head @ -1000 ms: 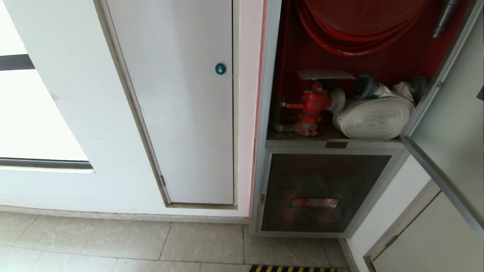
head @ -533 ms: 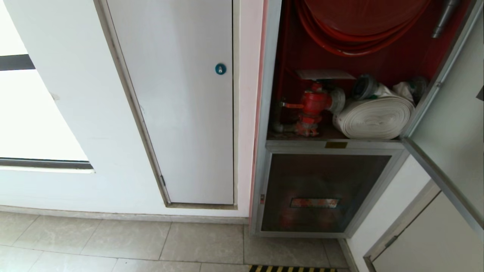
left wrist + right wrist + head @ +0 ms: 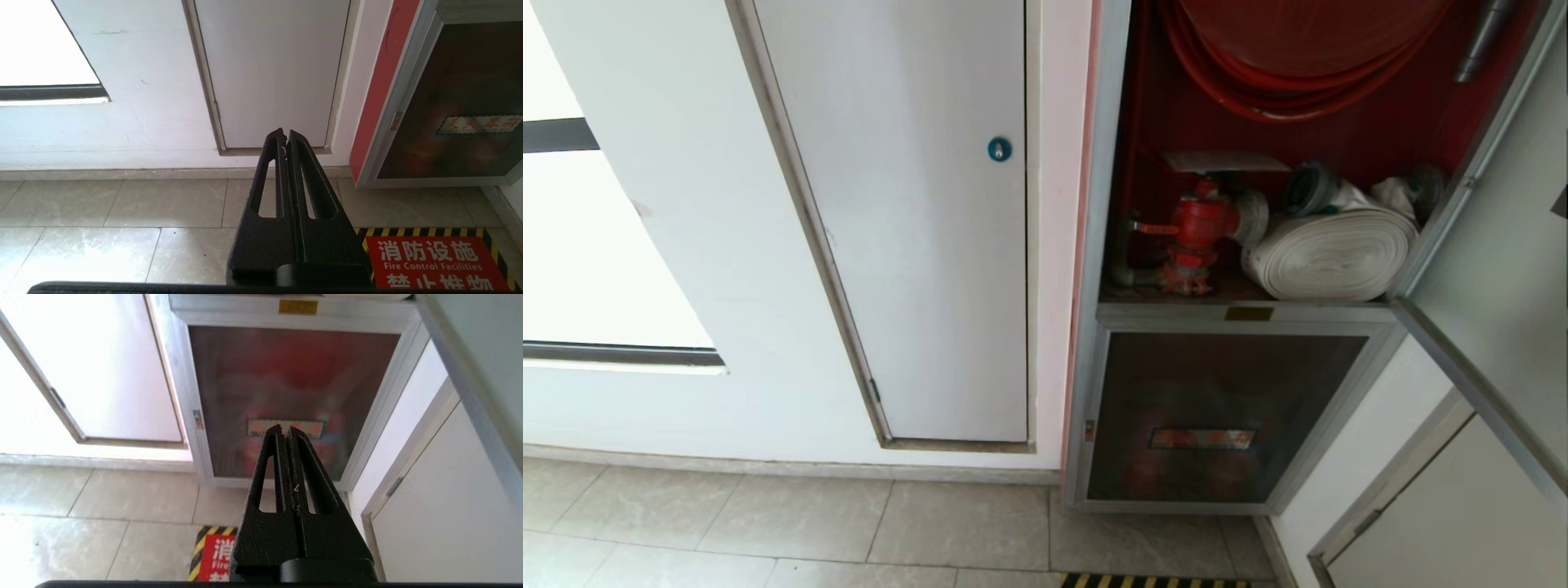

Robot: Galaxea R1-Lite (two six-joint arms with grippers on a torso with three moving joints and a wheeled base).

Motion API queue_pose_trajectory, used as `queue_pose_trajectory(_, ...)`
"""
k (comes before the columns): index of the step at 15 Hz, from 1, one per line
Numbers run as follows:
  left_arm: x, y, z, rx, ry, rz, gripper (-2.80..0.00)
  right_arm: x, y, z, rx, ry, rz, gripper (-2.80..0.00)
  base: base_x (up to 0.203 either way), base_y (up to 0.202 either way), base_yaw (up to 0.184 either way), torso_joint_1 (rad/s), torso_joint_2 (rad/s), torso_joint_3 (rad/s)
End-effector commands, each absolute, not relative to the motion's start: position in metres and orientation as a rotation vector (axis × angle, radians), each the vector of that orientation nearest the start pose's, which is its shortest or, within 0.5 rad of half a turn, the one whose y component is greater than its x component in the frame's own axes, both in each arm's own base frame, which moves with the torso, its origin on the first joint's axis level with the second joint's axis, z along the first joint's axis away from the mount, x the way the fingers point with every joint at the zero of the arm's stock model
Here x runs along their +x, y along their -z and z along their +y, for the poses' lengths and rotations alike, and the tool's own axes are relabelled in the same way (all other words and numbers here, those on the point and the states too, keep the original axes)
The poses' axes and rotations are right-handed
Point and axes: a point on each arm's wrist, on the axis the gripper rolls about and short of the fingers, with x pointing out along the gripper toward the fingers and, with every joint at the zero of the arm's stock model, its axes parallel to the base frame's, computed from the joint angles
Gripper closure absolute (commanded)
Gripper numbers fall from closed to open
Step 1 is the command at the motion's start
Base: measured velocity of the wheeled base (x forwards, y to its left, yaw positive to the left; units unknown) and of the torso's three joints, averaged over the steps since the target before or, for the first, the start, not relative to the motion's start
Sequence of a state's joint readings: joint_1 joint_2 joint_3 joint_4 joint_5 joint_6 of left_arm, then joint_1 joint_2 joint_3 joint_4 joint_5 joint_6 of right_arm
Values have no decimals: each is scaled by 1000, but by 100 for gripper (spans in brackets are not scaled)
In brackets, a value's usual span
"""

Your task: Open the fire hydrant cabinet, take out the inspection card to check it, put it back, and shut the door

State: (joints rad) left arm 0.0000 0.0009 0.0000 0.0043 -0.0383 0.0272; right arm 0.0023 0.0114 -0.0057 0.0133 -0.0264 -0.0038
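The fire hydrant cabinet (image 3: 1104, 245) stands open, showing its red inside with a red hose reel (image 3: 1298, 57), a red valve (image 3: 1201, 224) and a white rolled hose (image 3: 1331, 253). A pale flat sheet, apparently the inspection card (image 3: 1225, 160), lies on top of the valve. The door (image 3: 1494, 269) is swung out to the right. Neither gripper shows in the head view. My left gripper (image 3: 284, 132) is shut and empty, low over the floor tiles before the white wall. My right gripper (image 3: 284, 428) is shut and empty, facing the cabinet's lower glass panel (image 3: 294, 396).
A plain white panel door (image 3: 915, 229) with a blue round lock (image 3: 999, 149) is left of the cabinet. Another white door (image 3: 1462, 514) stands low on the right, under the open door. A red floor sign (image 3: 433, 261) with yellow-black stripes lies before the cabinet.
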Motion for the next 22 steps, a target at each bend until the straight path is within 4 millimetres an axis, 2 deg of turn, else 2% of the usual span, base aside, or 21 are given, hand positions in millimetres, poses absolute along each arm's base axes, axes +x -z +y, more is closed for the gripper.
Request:
queue_pose_trajectory(1, -23, -75, -1, 27, 38, 6, 0, -23, -76, -1, -3, 23, 8, 0, 0, 0, 0, 0, 0, 0)
queue_pose_trajectory(19, -23, -75, -1, 27, 38, 6, 0, -23, -75, -1, 11, 18, 8, 0, 0, 0, 0, 0, 0, 0)
queue_pose_trajectory(22, -23, -75, -1, 27, 38, 6, 0, -23, -75, -1, 11, 18, 8, 0, 132, 0, 0, 1, -3, 7)
